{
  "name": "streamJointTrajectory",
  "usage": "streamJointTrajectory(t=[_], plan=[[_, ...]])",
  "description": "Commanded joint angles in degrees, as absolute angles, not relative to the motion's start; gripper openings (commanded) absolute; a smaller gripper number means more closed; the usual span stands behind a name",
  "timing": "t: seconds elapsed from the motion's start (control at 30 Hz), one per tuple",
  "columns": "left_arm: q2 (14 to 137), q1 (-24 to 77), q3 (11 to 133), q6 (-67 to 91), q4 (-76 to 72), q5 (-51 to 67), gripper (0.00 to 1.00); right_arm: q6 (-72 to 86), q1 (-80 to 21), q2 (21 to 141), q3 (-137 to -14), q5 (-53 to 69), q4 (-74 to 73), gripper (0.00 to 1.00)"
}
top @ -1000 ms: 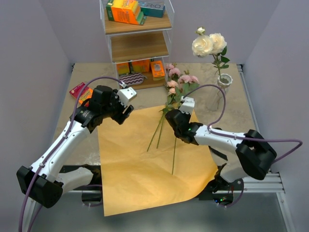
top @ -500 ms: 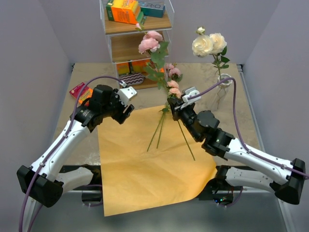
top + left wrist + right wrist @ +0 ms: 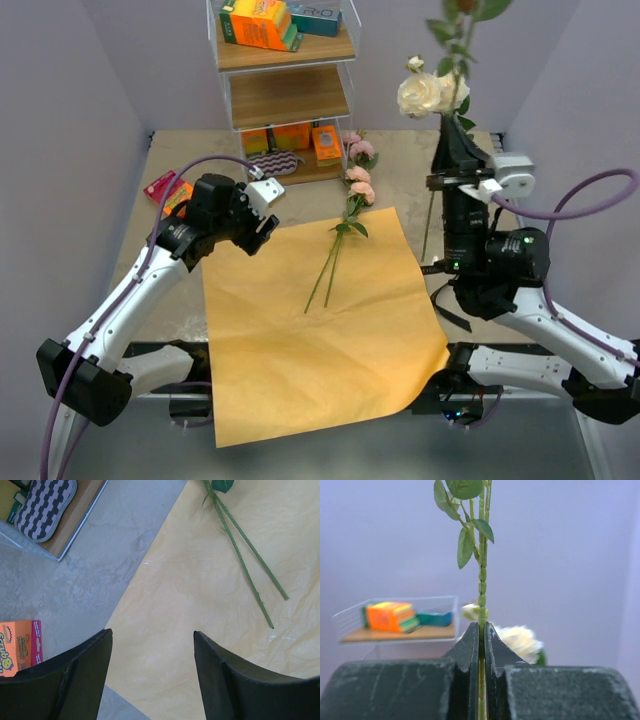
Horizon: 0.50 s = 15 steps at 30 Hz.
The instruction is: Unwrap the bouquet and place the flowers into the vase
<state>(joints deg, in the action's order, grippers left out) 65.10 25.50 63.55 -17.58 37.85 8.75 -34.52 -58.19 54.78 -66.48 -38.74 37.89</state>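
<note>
Grey marbled table [image 3: 400, 160], lilac-walled: centre is being covered by a large orange paper sheet [image 3: 320, 340], far and left edges being left bare. Two pink green-stemmed roses [image 3: 340, 235] are being carried at the sheet's far edge. Left gripper [image 3: 152, 640] is being held apart over its far-left corner. A leafy green stem [image 3: 482, 580] is being clamped upright by right gripper [image 3: 481, 630], raised near the table's far-right corner.

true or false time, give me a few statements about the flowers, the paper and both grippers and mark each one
1. The right gripper is shut on an upright green stem. True.
2. The left gripper grips the orange paper. False: its jaws are open over the paper's edge, holding nothing.
3. On the paper lie two loose stems. True.
4. The cream roses lie on the paper. False: they stand upright at the far right, off the paper.
</note>
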Motion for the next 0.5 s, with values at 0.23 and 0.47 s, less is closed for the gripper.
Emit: streamJointTrajectory(t=[0.23, 0.47], plan=[[63.81, 25.22, 65.39, -18.90, 34.45, 10.72, 0.71, -67.71, -43.45, 62.83, -65.21, -48.86, 92.82, 0.00], [65.39, 25.22, 65.57, -19.60, 32.00, 12.04, 0.71, -45.81, -24.18, 69.06, -67.66, -47.28, 86.48, 0.00]])
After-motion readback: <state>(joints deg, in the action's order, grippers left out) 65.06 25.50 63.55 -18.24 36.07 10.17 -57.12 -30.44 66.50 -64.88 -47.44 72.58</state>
